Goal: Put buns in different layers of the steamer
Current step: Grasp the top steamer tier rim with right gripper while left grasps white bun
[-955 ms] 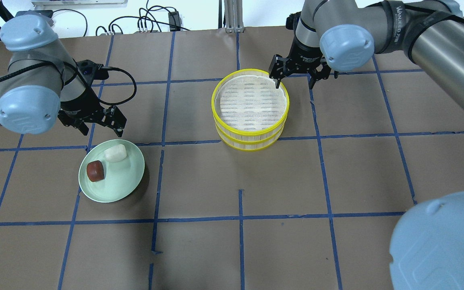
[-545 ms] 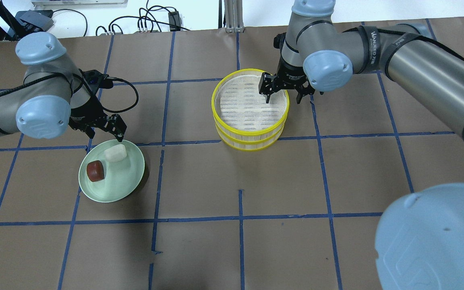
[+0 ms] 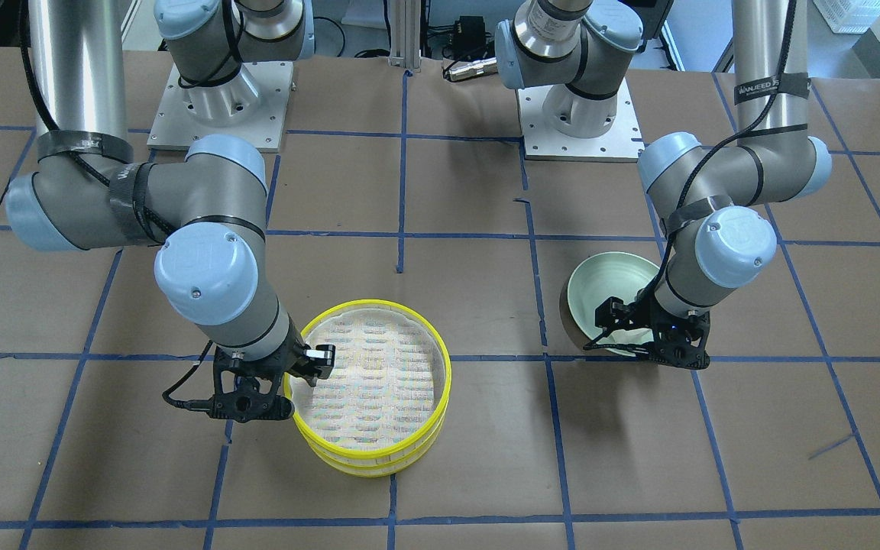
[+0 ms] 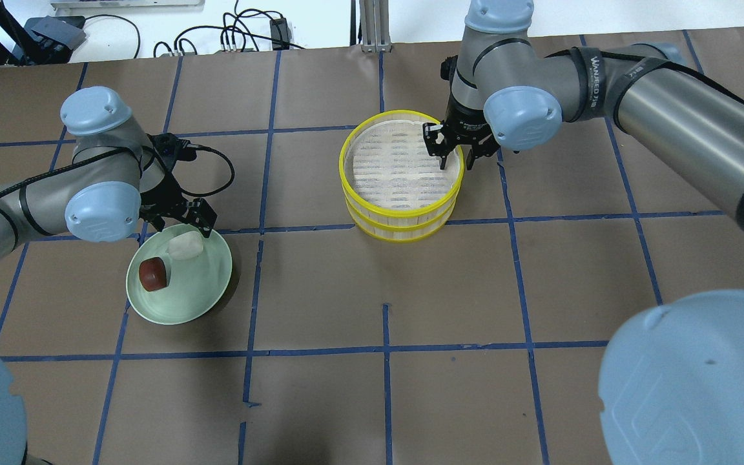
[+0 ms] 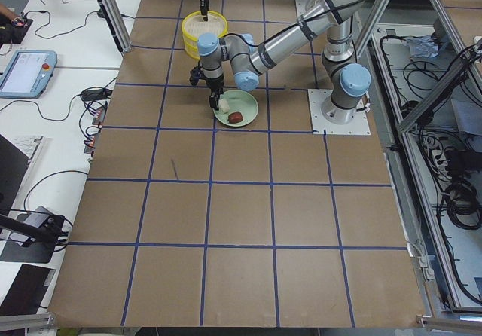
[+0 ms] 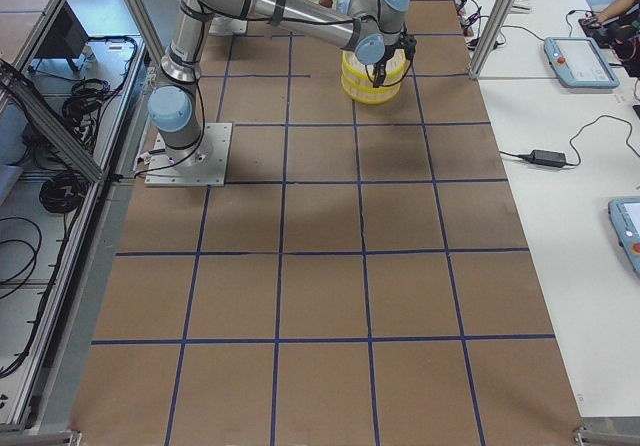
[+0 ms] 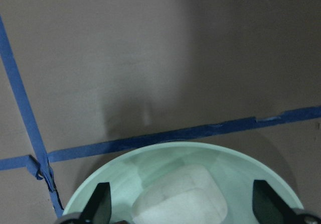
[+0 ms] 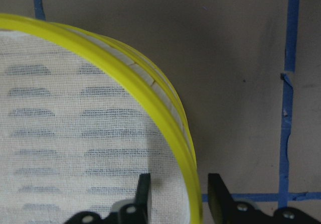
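Note:
The steamer (image 4: pixel 391 171), two stacked yellow-rimmed trays with a pale woven liner, stands at the table's far middle and holds nothing. My right gripper (image 4: pixel 456 158) is open and straddles its top rim (image 8: pixel 125 71) on the right side, one finger inside and one outside. The white bun (image 4: pixel 185 246) and the dark reddish-brown bun (image 4: pixel 152 274) lie on the pale green plate (image 4: pixel 197 284). My left gripper (image 4: pixel 181 225) is open, low over the plate's far edge, with its fingers on either side of the white bun (image 7: pixel 180 199).
Blue tape lines cross the brown table. Cables lie along the far edge behind the left arm. The right arm's elbow fills the near right corner of the overhead view. In the front-facing view the left arm hides the buns on the plate (image 3: pixel 608 283).
My left gripper moved right and down to the plate's far edge, over the white bun. My right gripper came down over the steamer's right rim and its jaws narrowed.

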Tool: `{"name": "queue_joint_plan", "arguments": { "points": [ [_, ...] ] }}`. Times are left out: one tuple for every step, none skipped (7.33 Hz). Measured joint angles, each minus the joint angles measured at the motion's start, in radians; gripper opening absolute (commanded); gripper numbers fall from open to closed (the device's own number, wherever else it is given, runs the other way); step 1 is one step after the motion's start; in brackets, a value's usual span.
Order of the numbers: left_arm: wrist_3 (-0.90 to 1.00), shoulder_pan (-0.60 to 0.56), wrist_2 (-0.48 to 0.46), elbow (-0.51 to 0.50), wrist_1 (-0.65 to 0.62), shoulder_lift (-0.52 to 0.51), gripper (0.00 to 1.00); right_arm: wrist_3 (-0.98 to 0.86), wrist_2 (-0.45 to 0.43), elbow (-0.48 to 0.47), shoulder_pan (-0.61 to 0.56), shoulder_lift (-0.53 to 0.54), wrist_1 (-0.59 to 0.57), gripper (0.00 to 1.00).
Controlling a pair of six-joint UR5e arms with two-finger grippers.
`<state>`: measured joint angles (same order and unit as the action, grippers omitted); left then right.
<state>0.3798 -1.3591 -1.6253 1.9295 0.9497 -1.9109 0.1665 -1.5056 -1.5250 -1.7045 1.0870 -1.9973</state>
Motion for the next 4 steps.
{"name": "queue_joint_plan", "arguments": {
  "points": [
    [-0.005, 0.001, 0.0, 0.006, 0.0, -0.002, 0.94, 0.002, -0.007, 0.001, 0.0, 0.002, -0.001, 0.13],
    [-0.014, 0.005, 0.002, 0.022, -0.002, -0.001, 0.89, 0.006, -0.016, 0.001, 0.0, 0.004, -0.002, 0.13],
    [-0.024, 0.016, 0.006, 0.042, -0.006, 0.001, 0.74, 0.011, -0.022, 0.001, 0.0, 0.008, -0.002, 0.13],
    [-0.029, 0.03, 0.009, 0.054, -0.008, 0.005, 0.41, 0.014, -0.026, 0.001, 0.0, 0.016, -0.001, 0.14]
  ]
}}
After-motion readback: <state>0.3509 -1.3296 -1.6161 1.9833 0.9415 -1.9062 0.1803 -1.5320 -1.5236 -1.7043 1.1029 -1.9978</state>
